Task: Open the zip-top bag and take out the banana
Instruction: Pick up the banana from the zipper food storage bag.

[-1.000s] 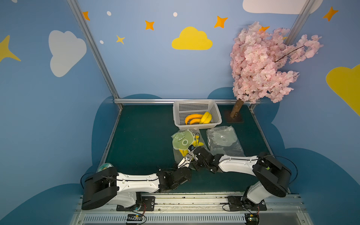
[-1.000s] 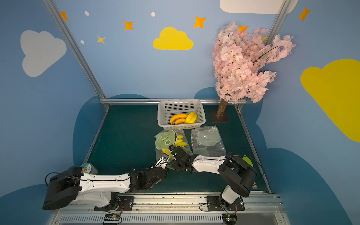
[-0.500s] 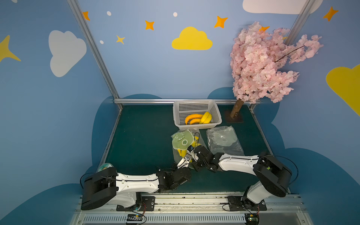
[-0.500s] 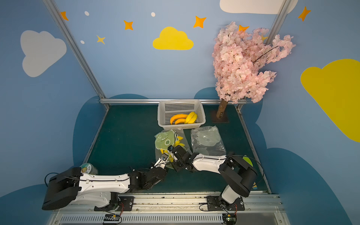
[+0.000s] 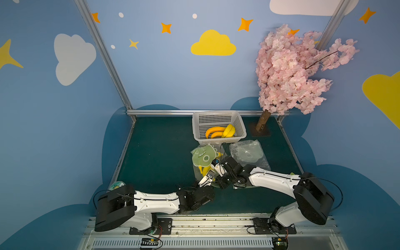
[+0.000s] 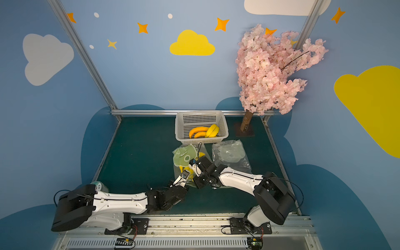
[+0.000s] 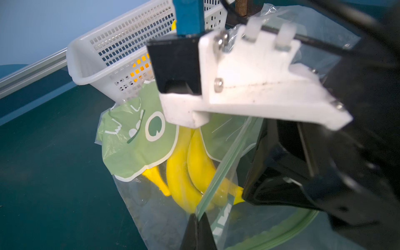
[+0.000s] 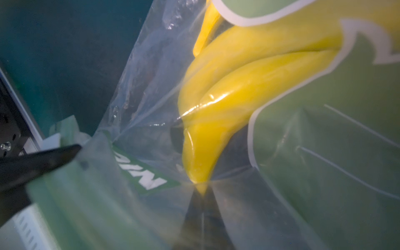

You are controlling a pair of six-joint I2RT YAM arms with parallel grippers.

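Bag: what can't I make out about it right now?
- Both top views: the mouth of the bag is hidden under both wrists.
- Right wrist view: the right gripper is blurred behind film; whether it pinches the banana tip or only plastic is unclear.
- Left wrist view: the right arm's camera mount covers the bag's far side.

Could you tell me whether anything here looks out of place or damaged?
Nothing looks spilled or broken. The clear zip-top bag with a green dinosaur print lies crumpled against the white perforated basket; an empty clear plastic bag lies beside it.
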